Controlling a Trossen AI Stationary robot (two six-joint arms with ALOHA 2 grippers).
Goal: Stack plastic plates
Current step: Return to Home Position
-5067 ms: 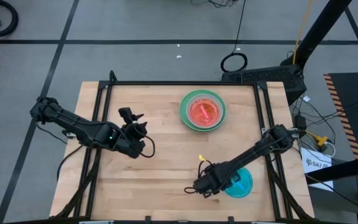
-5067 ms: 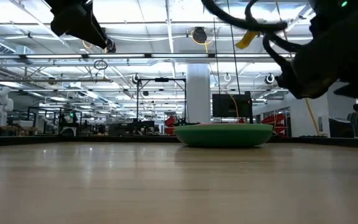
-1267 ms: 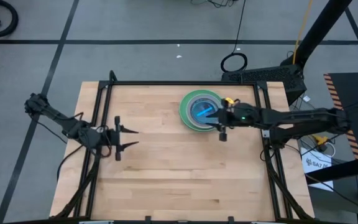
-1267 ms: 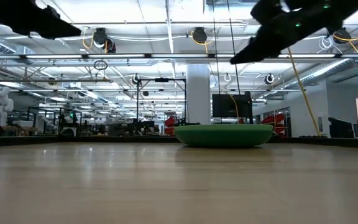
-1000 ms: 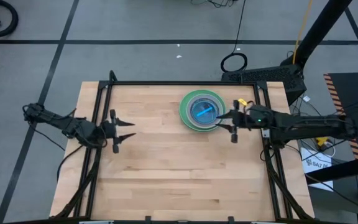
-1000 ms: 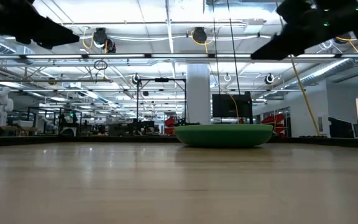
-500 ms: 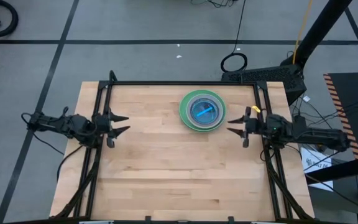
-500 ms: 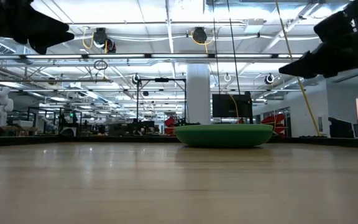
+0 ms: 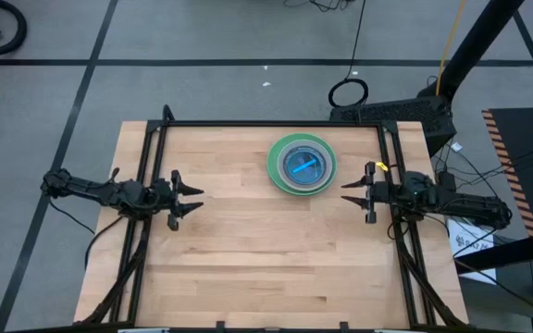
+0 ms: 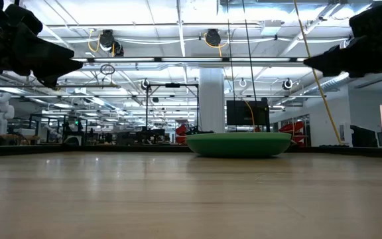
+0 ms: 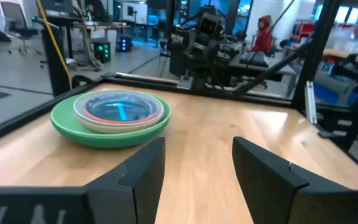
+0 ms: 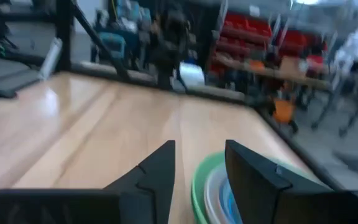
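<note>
High view: the plastic plates (image 9: 302, 165) formed one stack at 1 o'clock on the table (image 9: 248, 268), a blue one topmost. The left gripper (image 9: 192, 200) at 9 o'clock and the right gripper (image 9: 348, 192) at 3 o'clock were partly open, holding nothing. Low view: the stack rested flat on the wood. Wrist views: both grippers faced the stack, parted and bare

No wording could be read anywhere. A white label (image 9: 462, 242) just beyond the right edge of the tabletop (image 9: 248, 250) carried dark print — too small and partly covered to make out.
</note>
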